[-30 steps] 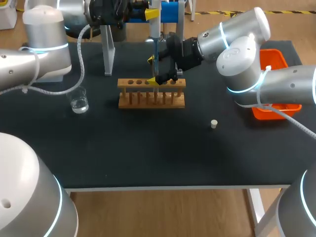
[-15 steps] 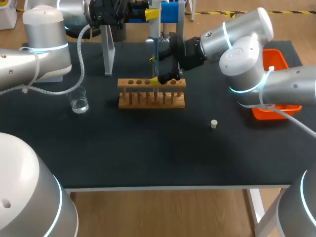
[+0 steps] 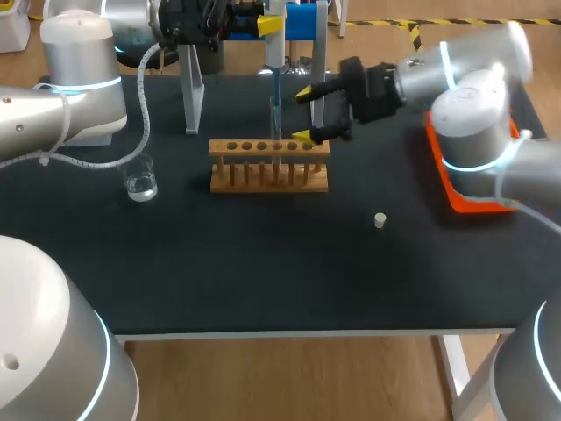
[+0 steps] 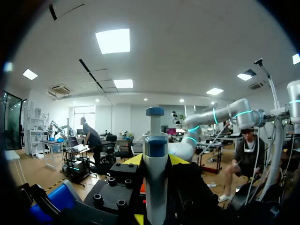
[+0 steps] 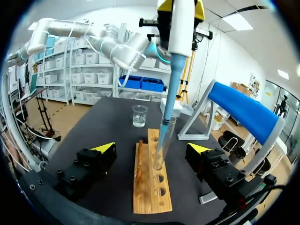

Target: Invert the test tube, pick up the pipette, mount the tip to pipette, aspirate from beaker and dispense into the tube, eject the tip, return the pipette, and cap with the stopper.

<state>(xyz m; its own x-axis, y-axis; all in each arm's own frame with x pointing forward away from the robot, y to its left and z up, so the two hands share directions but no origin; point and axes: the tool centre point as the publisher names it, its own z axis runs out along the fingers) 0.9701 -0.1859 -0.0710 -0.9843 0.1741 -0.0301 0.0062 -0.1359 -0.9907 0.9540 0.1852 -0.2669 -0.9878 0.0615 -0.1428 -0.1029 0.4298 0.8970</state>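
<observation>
Containers first: the small clear glass beaker [image 3: 140, 180] sits toward the left of the black table [image 3: 263, 263], well apart from everything else, with a shallow layer of clear liquid in the bottom. Light wooden test tube rack [image 3: 269, 165] stands mid-table with a row of round holes along its top. One hole holds the clear glass test tube [image 5: 164, 138], upright with its mouth up. Can't tell if there's any liquid in it.

The white pipette [image 5: 181, 28] hangs straight over the tube, and its translucent blue tip [image 5: 171, 89] runs down into the tube's mouth. Left gripper [image 4: 155, 160] is clamped on the pipette body, one yellow finger on each side.

Right gripper [image 3: 303, 114] is just beside the tube, jaws spread wide with nothing in them. From its wrist cam the rack and tube sit ahead between the fingers, untouched.

Small cream stopper [image 3: 379, 220] lies on the table right of the rack, apart from it. Orange plastic bin [image 3: 460, 197] is at the right edge, mostly behind the right arm, contents hidden.
</observation>
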